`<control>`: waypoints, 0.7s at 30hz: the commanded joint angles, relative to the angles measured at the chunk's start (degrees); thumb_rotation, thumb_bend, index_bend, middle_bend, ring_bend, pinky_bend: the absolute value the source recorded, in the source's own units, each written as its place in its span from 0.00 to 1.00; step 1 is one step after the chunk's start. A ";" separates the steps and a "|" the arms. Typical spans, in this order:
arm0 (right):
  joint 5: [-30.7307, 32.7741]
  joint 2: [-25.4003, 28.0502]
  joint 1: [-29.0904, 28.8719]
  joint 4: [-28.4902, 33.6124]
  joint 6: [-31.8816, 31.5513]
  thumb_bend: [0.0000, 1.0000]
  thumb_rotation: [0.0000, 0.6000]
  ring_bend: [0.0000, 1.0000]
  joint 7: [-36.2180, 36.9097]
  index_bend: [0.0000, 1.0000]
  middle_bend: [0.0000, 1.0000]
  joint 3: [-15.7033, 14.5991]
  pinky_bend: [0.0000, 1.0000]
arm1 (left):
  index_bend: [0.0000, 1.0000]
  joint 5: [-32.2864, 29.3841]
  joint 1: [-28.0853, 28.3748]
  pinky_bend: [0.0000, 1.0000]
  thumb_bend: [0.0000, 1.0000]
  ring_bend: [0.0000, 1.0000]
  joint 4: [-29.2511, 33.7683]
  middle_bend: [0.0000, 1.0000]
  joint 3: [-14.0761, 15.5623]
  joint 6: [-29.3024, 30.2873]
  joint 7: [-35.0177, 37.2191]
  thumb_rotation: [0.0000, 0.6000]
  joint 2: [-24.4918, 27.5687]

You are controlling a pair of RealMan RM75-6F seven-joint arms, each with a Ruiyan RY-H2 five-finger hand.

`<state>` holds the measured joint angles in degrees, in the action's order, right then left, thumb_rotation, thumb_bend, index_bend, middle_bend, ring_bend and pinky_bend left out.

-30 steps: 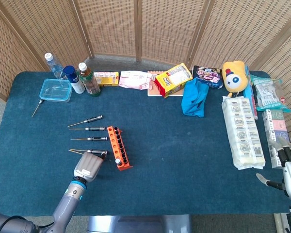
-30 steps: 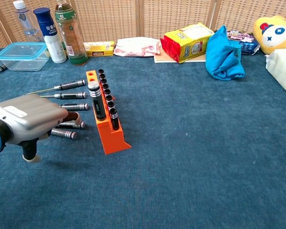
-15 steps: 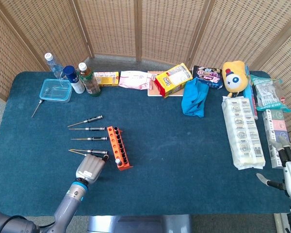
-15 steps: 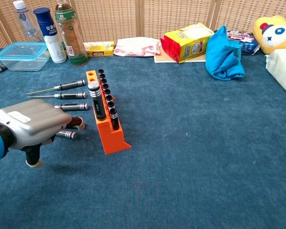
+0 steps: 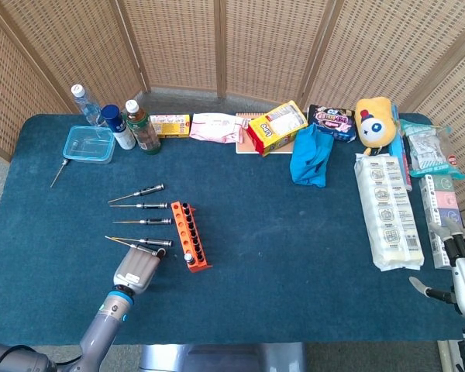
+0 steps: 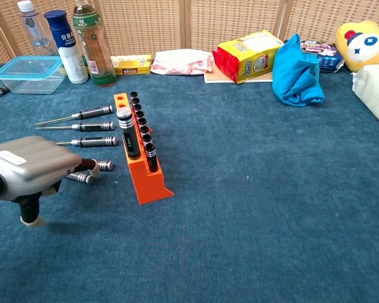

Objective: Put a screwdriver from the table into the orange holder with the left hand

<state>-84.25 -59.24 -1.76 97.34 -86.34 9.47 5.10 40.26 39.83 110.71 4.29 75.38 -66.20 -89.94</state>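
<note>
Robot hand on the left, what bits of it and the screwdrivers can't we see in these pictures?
- Left hand: its back hides most of the fingers in the head view, so any grip is unclear.
- Nearest screwdriver: only the handle end shows in the chest view; the hand covers the rest.
- Right hand: cut off by the head view's edge, absent from the chest view.
- Orange holder: some slots are hidden in the chest view.

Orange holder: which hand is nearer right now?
Left. The left hand sits just beside the orange holder, at the screwdrivers. The right hand is far off at the table's opposite edge.
</note>
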 commanded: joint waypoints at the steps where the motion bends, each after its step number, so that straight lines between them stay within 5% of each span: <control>1: -0.06 -0.01 0.00 0.02 0.00 0.09 1.00 0.05 -0.01 0.13 0.04 -0.03 0.01 | 0.17 0.13 -0.29 0.98 0.16 1.00 0.97 1.00 0.36 -0.45 1.24 1.00 1.50; 21: -0.18 -0.12 -0.06 0.21 0.19 0.09 1.00 0.05 -0.54 0.13 0.04 -0.22 0.01 | 0.17 3.60 -1.74 0.97 0.16 1.00 6.07 1.00 4.69 -1.73 5.90 1.00 9.52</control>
<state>-84.42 -59.37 -1.82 97.55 -86.14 8.93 4.88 43.33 38.26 116.63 8.80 73.64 -60.77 -80.79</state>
